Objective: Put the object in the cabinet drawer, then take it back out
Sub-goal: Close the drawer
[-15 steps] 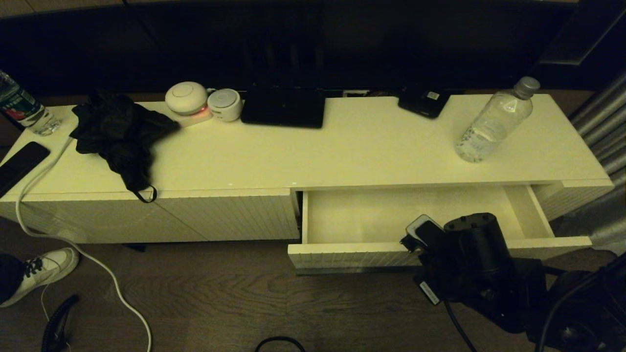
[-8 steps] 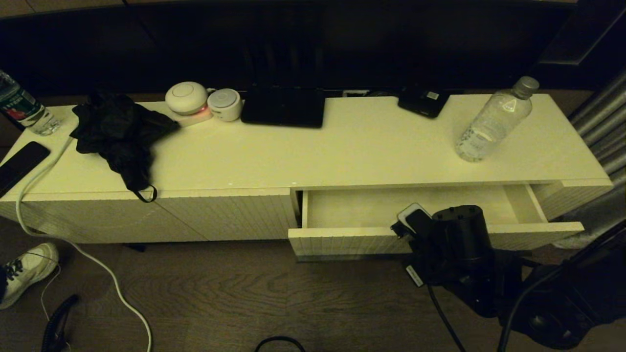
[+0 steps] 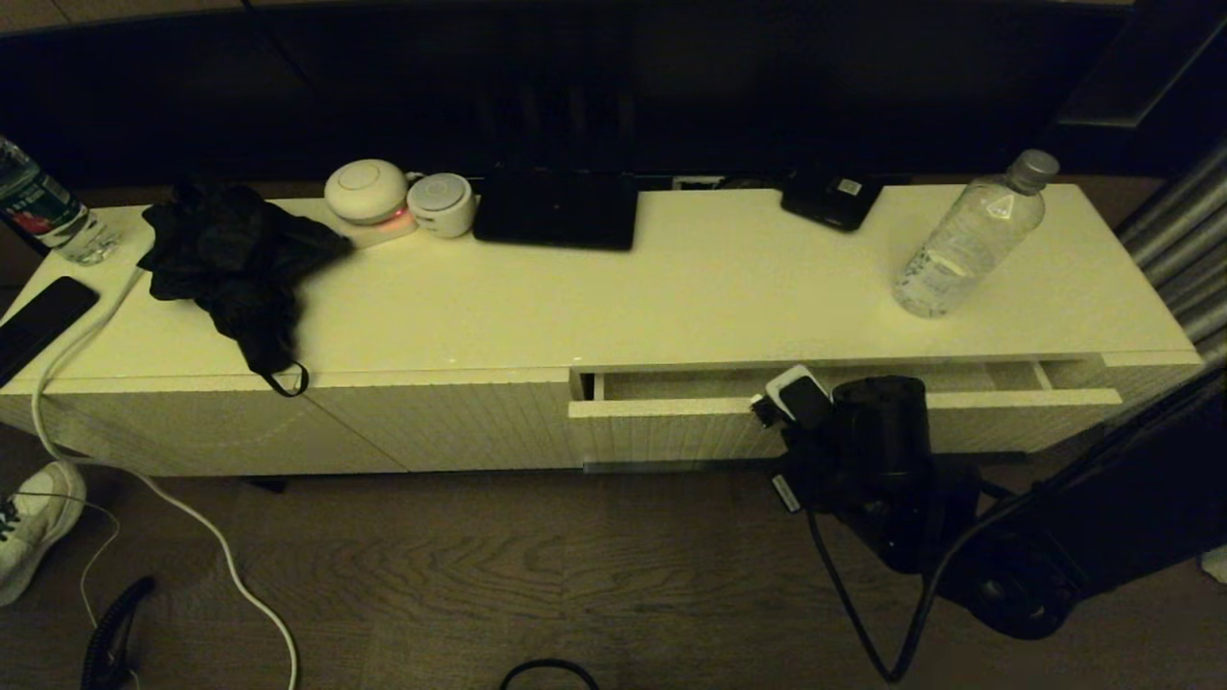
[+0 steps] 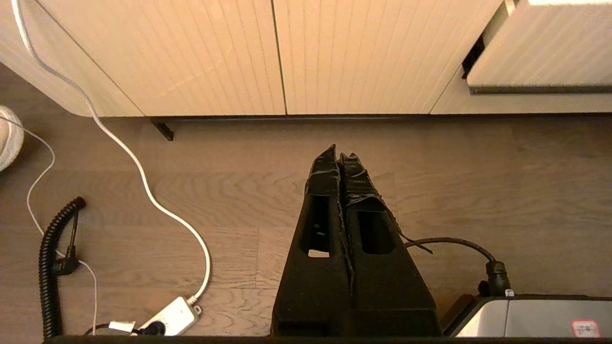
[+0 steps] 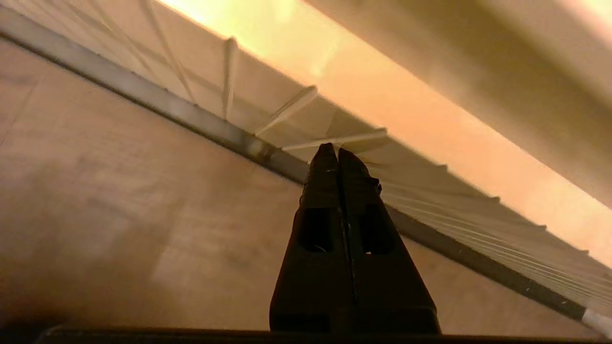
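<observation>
Right gripper [image 5: 333, 152], fingers pressed together and holding nothing, sits against the ribbed front of the drawer [image 3: 671, 426], which stands only a slit open; the step in hand appears to be pushing it shut. The water bottle [image 3: 968, 240] stands upright near the right end of the cabinet [image 3: 575, 307] top, not inside the drawer. Judged next: seat the drawer flush; left gripper [image 4: 338, 157], fingers together, idles above the floor.

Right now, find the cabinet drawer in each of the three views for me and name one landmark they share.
Head view: the cabinet drawer sits at centre right under the cabinet top, nearly shut, with the right hand at its front.
Left wrist view: only its ribbed corner shows, in the upper right.
Right wrist view: its ribbed front slants across the frame beyond the shut right hand.
Shared landmark: the dark bar handle along its lower edge.
</observation>
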### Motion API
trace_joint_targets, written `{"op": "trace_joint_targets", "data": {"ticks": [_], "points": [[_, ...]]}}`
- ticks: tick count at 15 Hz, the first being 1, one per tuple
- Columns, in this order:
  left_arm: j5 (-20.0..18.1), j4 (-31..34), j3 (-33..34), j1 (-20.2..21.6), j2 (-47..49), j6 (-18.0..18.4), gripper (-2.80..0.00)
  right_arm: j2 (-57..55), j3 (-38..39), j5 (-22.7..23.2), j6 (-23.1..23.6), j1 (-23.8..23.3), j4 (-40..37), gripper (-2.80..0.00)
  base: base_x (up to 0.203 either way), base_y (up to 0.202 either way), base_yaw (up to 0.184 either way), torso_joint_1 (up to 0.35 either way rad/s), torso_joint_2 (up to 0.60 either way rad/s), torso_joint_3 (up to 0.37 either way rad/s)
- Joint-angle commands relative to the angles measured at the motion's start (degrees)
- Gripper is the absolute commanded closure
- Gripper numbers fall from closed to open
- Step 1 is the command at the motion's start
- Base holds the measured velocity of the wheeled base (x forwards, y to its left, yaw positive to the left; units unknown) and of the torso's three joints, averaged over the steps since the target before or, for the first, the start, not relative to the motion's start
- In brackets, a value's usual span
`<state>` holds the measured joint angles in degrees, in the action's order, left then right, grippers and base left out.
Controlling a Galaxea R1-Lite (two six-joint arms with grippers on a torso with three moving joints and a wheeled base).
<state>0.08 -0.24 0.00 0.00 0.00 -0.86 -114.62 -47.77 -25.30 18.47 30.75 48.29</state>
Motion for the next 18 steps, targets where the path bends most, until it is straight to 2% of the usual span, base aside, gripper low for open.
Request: {"op": "trace_joint_targets", "data": {"ticks": [1, 5, 12, 15, 18], "points": [[0.0, 0.0, 0.0, 0.0, -0.1, 0.0, 0.00, -1.1, -1.3, -0.3, 1.9, -0.7, 1.6, 0.00, 0.000, 0.000, 0.000, 0.000, 0.00, 0.000], [0.0, 0.0, 0.1, 0.0, -0.1, 0.0, 0.00, -1.8, -2.5, -0.3, 2.4, -1.1, 3.3, 0.00, 0.000, 0.000, 0.000, 0.000, 0.00, 0.000], [0.0, 0.0, 0.1, 0.0, -0.1, 0.0, 0.00, -4.2, -6.3, -0.6, 2.3, -4.4, 3.6, 0.00, 0.000, 0.000, 0.000, 0.000, 0.00, 0.000], [0.0, 0.0, 0.1, 0.0, -0.1, 0.0, 0.00, -3.1, -4.4, -0.7, 2.1, -4.3, 3.9, 0.00, 0.000, 0.000, 0.000, 0.000, 0.00, 0.000], [0.0, 0.0, 0.1, 0.0, -0.1, 0.0, 0.00, 3.4, 1.9, -0.7, 2.4, -3.6, 3.3, 0.00, 0.000, 0.000, 0.000, 0.000, 0.00, 0.000]]}}
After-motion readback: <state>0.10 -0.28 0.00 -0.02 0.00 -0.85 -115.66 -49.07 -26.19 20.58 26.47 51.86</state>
